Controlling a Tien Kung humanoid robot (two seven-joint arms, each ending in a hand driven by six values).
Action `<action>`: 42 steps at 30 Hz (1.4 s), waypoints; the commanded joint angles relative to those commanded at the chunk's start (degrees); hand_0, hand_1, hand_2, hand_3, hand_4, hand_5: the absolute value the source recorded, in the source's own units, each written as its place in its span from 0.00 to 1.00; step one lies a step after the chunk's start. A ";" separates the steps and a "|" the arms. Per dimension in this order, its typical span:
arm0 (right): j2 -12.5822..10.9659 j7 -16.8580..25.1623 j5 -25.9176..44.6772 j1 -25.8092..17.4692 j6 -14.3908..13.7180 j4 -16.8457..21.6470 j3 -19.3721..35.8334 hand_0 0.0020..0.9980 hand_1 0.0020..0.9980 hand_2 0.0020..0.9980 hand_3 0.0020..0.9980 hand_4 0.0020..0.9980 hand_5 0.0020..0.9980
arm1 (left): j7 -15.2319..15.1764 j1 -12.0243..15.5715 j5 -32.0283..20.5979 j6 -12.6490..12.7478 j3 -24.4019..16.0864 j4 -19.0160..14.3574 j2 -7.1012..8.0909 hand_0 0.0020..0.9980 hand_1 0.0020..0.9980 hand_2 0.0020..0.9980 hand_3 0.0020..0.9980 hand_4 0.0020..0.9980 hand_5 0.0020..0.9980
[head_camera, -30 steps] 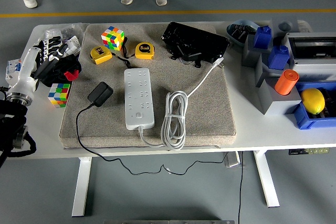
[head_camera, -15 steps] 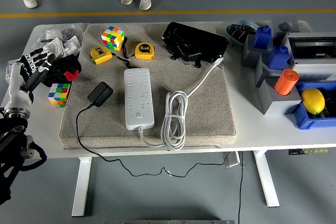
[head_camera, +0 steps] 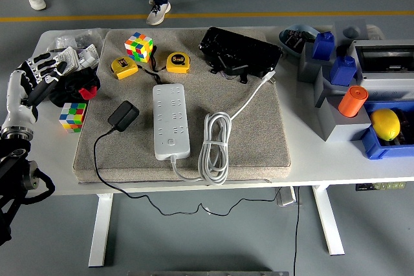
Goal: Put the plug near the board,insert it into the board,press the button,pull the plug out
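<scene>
A black plug adapter point(head_camera: 123, 116) lies on the grey mat point(head_camera: 259, 140), left of the white power strip point(head_camera: 171, 121). Its thin black cable point(head_camera: 97, 153) runs off the mat's front edge and hangs under the table. The strip's white cord point(head_camera: 215, 147) is coiled to its right. My left hand point(head_camera: 35, 75) hovers at the table's far left edge, fingers spread and holding nothing, well left of the plug. The right arm is out of view.
Two colour cubes point(head_camera: 138, 46) point(head_camera: 72, 116), two yellow tape measures point(head_camera: 178, 62), a black case point(head_camera: 239, 51) and a red-black object point(head_camera: 81, 88) lie around. Blue bins point(head_camera: 336, 63), an orange cylinder point(head_camera: 352, 101) and a yellow lemon-like object point(head_camera: 385, 123) fill the right. A person's feet point(head_camera: 155, 11) stand beyond the table.
My left hand has drawn back to the left, away from the mat. The person's feet beyond the table have shifted.
</scene>
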 joint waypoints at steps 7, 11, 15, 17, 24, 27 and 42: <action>-0.10 -0.07 0.00 -0.19 0.01 0.02 -0.16 0.72 0.72 0.72 0.62 1.00 0.63 | 0.23 0.37 -0.06 -0.13 -0.12 -0.07 -0.04 0.67 0.66 0.67 0.69 0.98 0.43; -0.15 -0.07 0.03 -0.20 0.05 0.03 -0.31 0.72 0.72 0.72 0.62 1.00 0.63 | 0.36 0.64 -0.27 -0.21 -0.24 -0.19 -0.20 0.67 0.66 0.67 0.69 0.98 0.43; -0.23 -0.08 -0.01 -0.10 0.04 0.07 -0.40 0.71 0.72 0.72 0.62 1.00 0.63 | 0.90 0.79 -0.16 -0.30 -0.26 -0.41 -0.32 0.67 0.66 0.67 0.68 0.98 0.43; -0.17 -0.06 0.09 -0.14 0.01 -0.01 -0.30 0.71 0.72 0.72 0.62 1.00 0.63 | 1.08 0.80 -0.31 -0.48 -0.14 -0.58 -0.25 0.67 0.66 0.67 0.68 0.98 0.43; -0.35 -0.16 0.13 -0.26 0.09 0.06 -0.56 0.72 0.72 0.73 0.62 1.00 0.63 | 1.46 0.95 -0.16 -0.72 -0.44 -1.04 -0.11 0.66 0.65 0.66 0.68 0.98 0.43; -0.42 -0.15 0.18 -0.31 0.07 0.04 -0.63 0.72 0.72 0.73 0.62 1.00 0.63 | 1.50 1.00 -0.15 -0.76 -0.51 -1.16 -0.09 0.66 0.65 0.66 0.68 0.98 0.43; -0.32 -0.33 0.08 -0.39 0.14 0.06 -0.07 0.72 0.72 0.72 0.62 1.00 0.64 | 2.04 0.53 -0.09 -0.77 -0.45 -1.60 0.47 0.66 0.64 0.66 0.68 0.97 0.44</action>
